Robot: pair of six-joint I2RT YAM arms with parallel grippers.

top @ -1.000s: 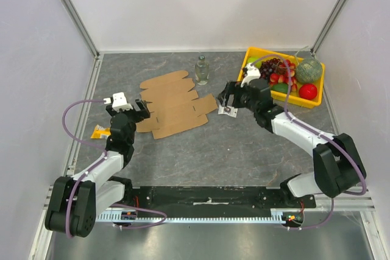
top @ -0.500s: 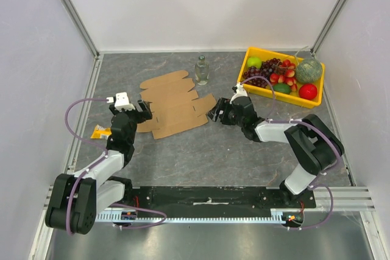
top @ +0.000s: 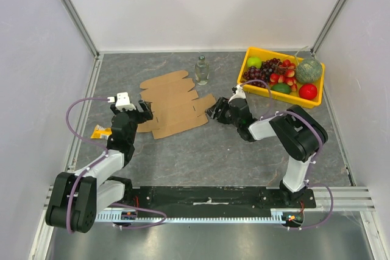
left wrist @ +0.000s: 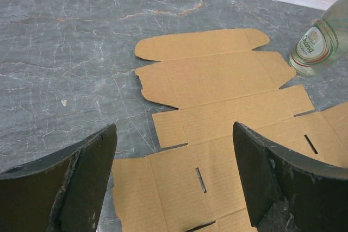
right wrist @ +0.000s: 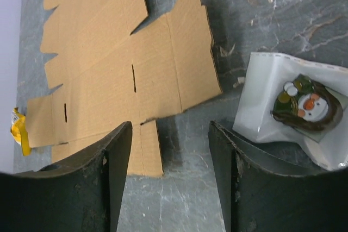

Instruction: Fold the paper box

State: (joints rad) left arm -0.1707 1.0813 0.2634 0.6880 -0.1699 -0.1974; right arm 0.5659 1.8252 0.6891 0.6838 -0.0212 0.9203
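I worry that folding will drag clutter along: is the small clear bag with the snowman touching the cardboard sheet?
Apart. The right wrist view shows a strip of bare grey table between the paper box edge and the clear bag.

Grey marbled tabletop [top: 213, 150] between plain white walls [top: 201, 4]
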